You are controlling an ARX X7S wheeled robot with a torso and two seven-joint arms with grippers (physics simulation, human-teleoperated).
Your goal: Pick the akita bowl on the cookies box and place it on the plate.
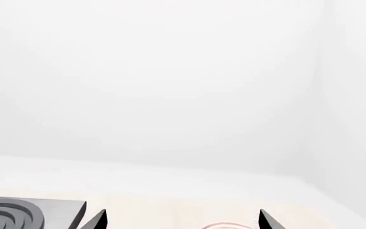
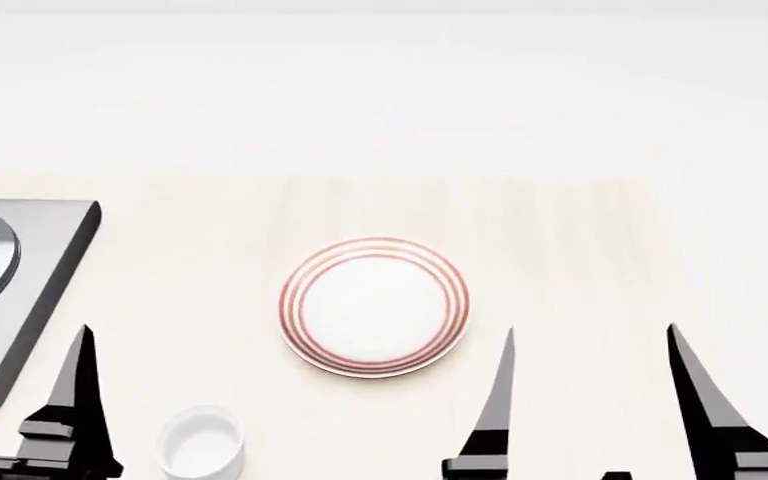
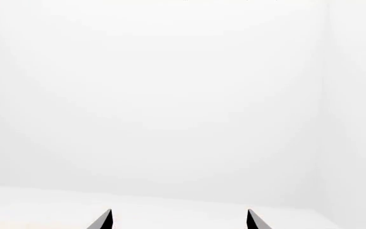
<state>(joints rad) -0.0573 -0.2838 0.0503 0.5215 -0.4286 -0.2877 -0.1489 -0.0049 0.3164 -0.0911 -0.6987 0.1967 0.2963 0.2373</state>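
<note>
The plate [image 2: 373, 306], white with thin red rings, lies on the pale wooden counter in the middle of the head view; a sliver of its rim [image 1: 226, 225] shows in the left wrist view. The akita bowl and the cookies box are out of view. My right gripper [image 2: 591, 328] is open and holds nothing, just right of the plate. My left gripper [image 1: 181, 211] is also open and holds nothing; in the head view only one of its fingers [image 2: 77, 390] shows, left of the plate. The right gripper [image 3: 179, 211] faces a blank white wall.
A dark grey stove plate [image 2: 17, 290] with ringed burners sits at the counter's left and also shows in the left wrist view [image 1: 24, 214]. A small plain white cup [image 2: 201, 440] stands near the front between the left finger and the plate. White walls stand behind the counter.
</note>
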